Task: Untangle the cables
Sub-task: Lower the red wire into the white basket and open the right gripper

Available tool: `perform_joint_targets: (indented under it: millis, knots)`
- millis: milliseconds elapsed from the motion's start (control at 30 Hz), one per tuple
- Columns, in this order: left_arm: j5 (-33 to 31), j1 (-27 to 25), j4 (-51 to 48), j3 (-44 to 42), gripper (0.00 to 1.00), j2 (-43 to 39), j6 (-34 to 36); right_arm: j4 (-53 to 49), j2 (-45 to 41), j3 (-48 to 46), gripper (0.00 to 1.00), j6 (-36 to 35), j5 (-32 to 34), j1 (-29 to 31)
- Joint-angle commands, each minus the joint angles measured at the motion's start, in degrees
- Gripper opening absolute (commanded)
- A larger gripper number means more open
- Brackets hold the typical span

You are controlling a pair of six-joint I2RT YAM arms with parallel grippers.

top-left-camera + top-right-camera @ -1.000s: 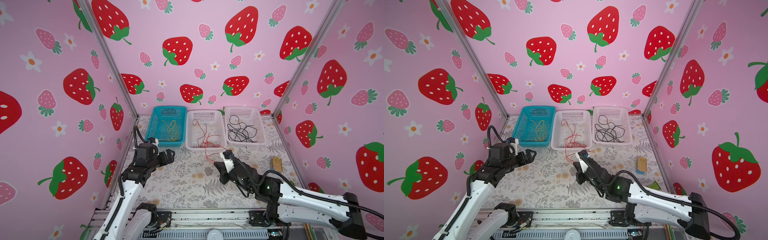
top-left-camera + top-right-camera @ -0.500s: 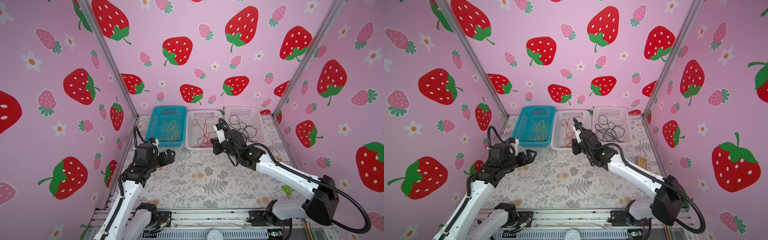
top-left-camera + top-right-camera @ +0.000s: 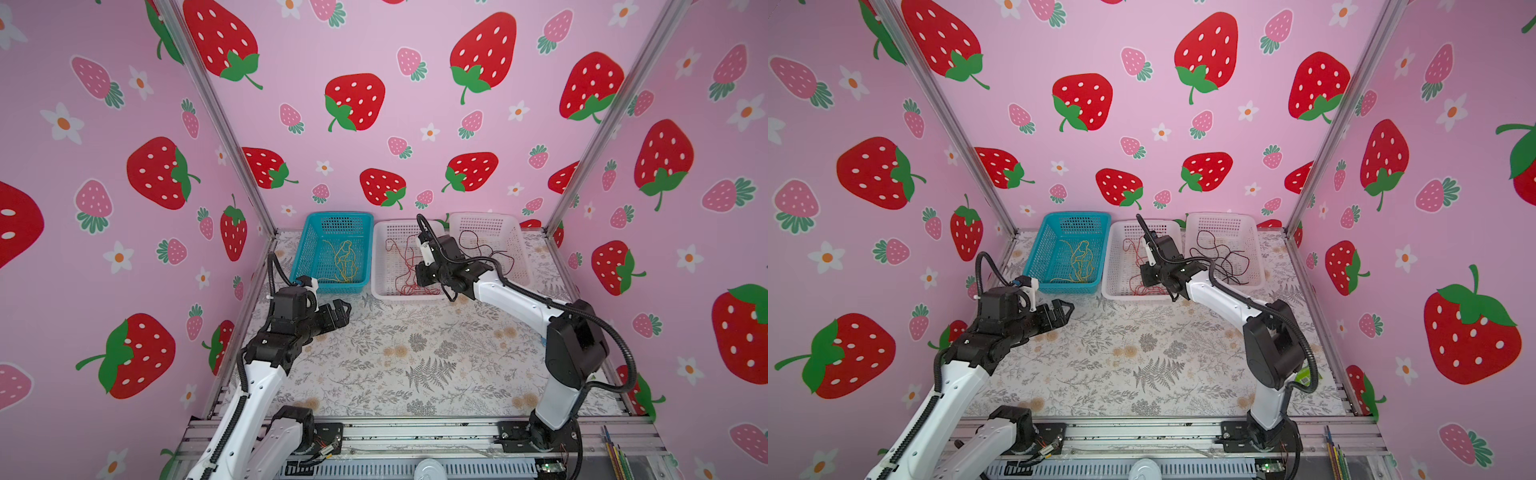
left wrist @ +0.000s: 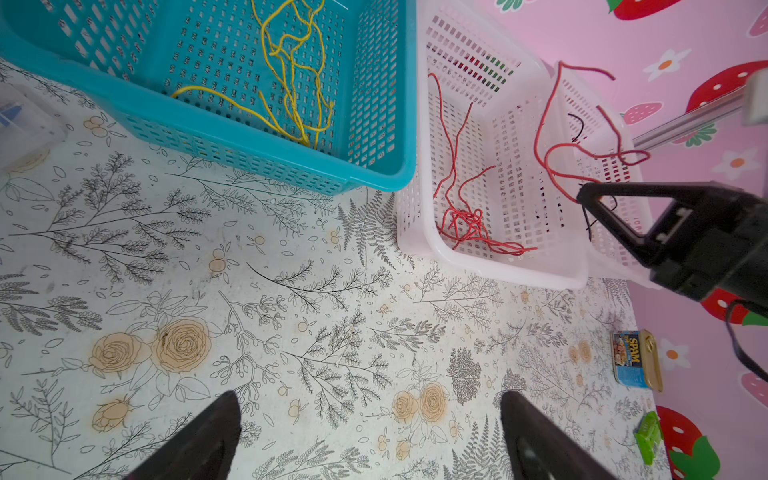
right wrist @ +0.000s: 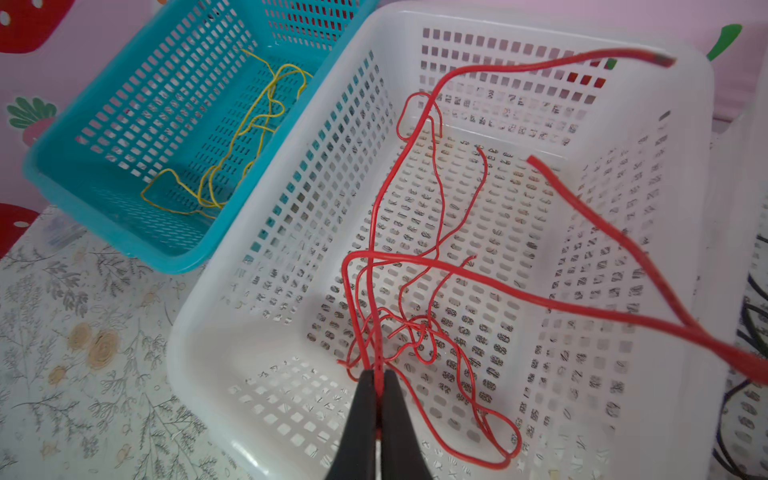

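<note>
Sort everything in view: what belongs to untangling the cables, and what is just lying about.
For the job:
thin red cables in the middle white plastic basket, gripped by the shut right pincer;
thin yellow cables in the teal plastic basket;
thin black cables in the right-hand white plastic basket.

Lying about:
blue-and-gold SPAM tin;
small green packet.

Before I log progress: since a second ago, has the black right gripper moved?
Yes. In both top views the right gripper, shut on a thin red cable, went from the floral table back to above the middle white perforated basket.
</note>
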Motion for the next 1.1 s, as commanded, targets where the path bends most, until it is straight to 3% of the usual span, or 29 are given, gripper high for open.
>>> perform_joint_targets:
  millis: [0,267,667,1067]
  knots:
    - [0.1,0.2,0.2,0.0,0.99,0.3,-0.2,-3.8,2.7,2.9,0.0,-1.8,-0.8,-1.0]
    - [0.0,0.2,0.0,0.0,0.99,0.9,-0.1,-8.0,8.9,8.4,0.0,-2.6,-1.5,-1.4]
    - [0.5,0.1,-0.3,0.2,0.99,1.6,-0.2,-10.7,11.6,11.8,0.02,-3.3,-3.0,-1.4]
    - [0.7,0.1,-0.3,0.3,0.99,2.2,-0.3,-11.5,11.6,12.7,0.13,-3.9,-4.4,-1.4]
